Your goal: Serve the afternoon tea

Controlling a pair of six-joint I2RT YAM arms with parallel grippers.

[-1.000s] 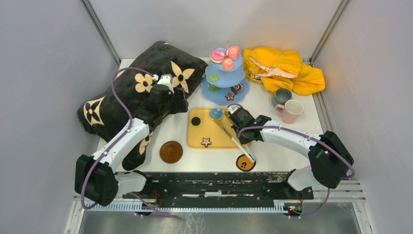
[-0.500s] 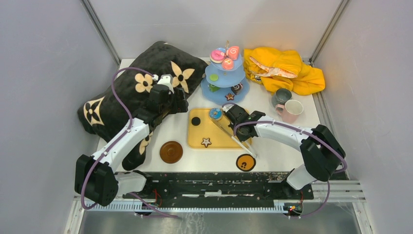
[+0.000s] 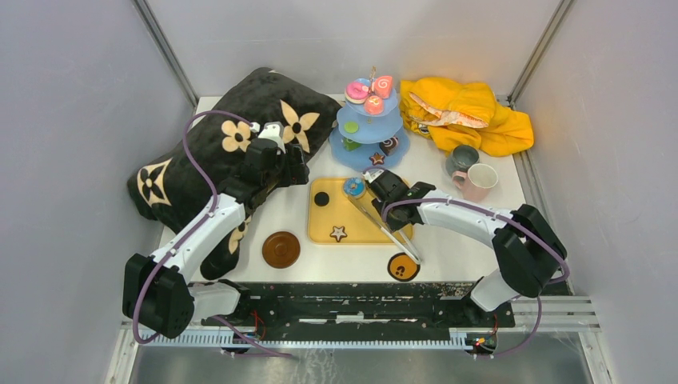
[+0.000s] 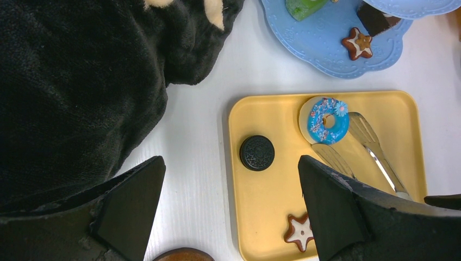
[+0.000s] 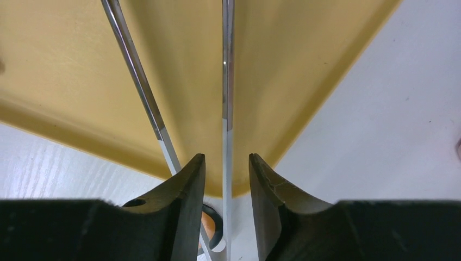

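Filling the far-edge stand (image 3: pixel 358 158) is unfinished: three sweets (image 4: pixel 325 119) lie on the tray (image 4: pixel 261 201); left tool (image 4: pixel 229 163) gapes, right tool (image 5: pixel 226 160) straddles tongs (image 4: pixel 363 129), grip unclear.

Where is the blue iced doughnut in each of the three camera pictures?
Top view: the doughnut lies at the far edge of the yellow tray, near the picture's centre.
Left wrist: upper right of centre, beside the tips of the tongs.
Right wrist: not in it.
Shared landmark: the yellow tray, seen in all three.
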